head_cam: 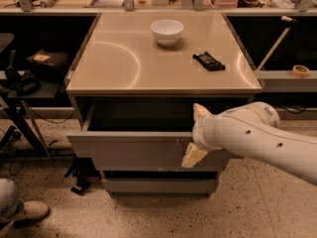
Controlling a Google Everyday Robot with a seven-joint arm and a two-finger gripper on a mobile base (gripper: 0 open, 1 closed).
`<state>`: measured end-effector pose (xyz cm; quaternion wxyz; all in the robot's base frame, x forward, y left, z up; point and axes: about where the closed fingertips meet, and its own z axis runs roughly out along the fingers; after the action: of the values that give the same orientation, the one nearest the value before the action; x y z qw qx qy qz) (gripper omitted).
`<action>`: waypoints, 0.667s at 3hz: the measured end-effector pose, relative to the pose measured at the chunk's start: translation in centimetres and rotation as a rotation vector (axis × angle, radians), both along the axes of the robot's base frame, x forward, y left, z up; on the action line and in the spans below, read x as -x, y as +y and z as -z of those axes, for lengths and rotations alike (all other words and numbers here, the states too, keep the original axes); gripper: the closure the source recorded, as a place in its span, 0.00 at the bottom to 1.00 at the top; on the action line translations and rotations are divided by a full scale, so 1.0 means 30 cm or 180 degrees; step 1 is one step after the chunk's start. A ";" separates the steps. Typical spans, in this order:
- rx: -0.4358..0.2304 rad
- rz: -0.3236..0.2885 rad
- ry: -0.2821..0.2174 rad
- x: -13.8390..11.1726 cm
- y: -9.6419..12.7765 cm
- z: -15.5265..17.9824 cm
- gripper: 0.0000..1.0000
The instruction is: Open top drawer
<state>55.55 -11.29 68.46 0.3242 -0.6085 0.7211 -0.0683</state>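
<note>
The top drawer (133, 152) of the grey cabinet stands pulled out partway, and its dark box interior shows under the tabletop. My gripper (197, 133) sits at the right part of the drawer front, on the white arm that comes in from the right. Its pale fingers are spread apart. The upper fingertip (200, 111) is over the inside of the drawer and the lower fingertip (193, 155) is in front of the panel. The drawer front's top edge lies between them.
A white bowl (167, 31) and a black flat object (208, 60) lie on the cabinet top (124, 63). A narrower lower drawer (158, 185) sticks out below. A person's shoe (29, 211) is at the lower left and a stand with gear (29, 78) at the left.
</note>
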 end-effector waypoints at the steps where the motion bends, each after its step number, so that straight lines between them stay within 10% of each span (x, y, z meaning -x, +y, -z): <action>1: -0.0039 -0.0010 0.0185 -0.006 0.025 0.102 0.00; 2: -0.0039 -0.0010 0.0185 -0.006 0.025 0.102 0.00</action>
<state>55.72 -10.54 65.41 0.3070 -0.6093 0.7297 -0.0456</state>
